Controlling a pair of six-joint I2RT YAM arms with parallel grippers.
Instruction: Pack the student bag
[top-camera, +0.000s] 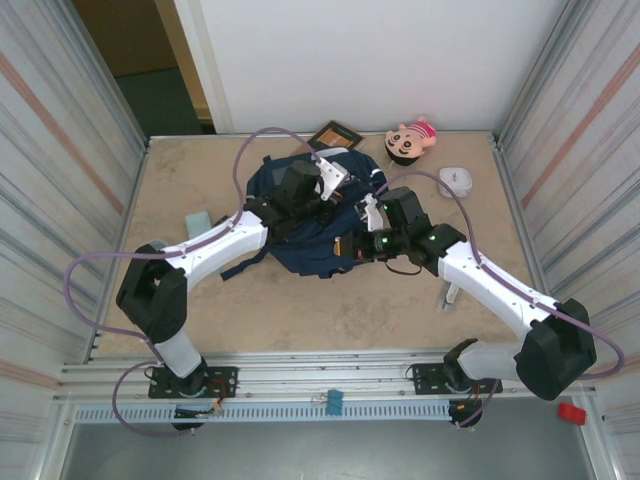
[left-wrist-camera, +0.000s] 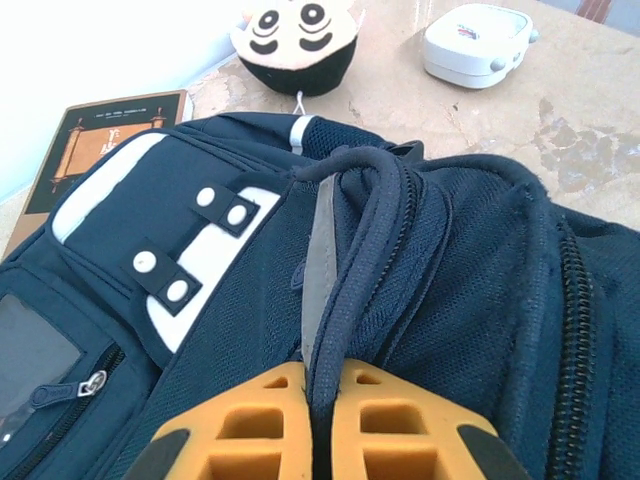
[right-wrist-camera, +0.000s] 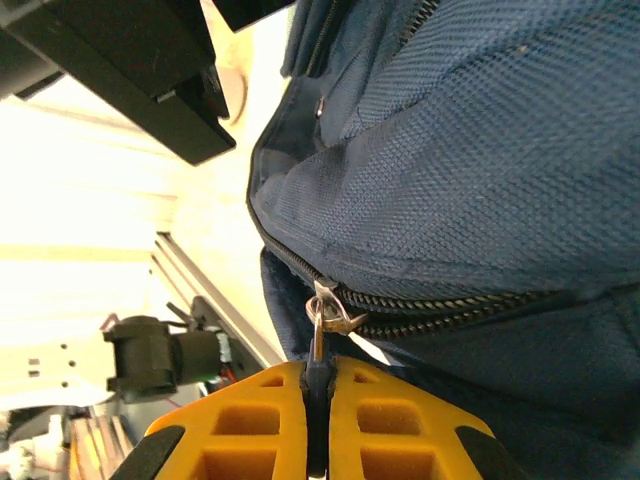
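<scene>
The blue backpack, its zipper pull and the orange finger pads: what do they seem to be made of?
The student bag looks like woven synthetic fabric, matte, with coarse weave and mesh panels. The zipper pull looks metal: thin, silvery, glinting. The finger pads look like moulded orange plastic or rubber, matte with open cells; which one is unclear.

Left arm (top-camera: 215, 245) and right arm (top-camera: 490, 280) angled inward, left tool (left-wrist-camera: 322, 372) and right tool (right-wrist-camera: 317, 372) clamped tight

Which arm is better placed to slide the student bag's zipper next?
Right: the right gripper is shut on the zipper pull, while the left gripper pinches the piped fabric edge, likely steadying the student bag.
</scene>
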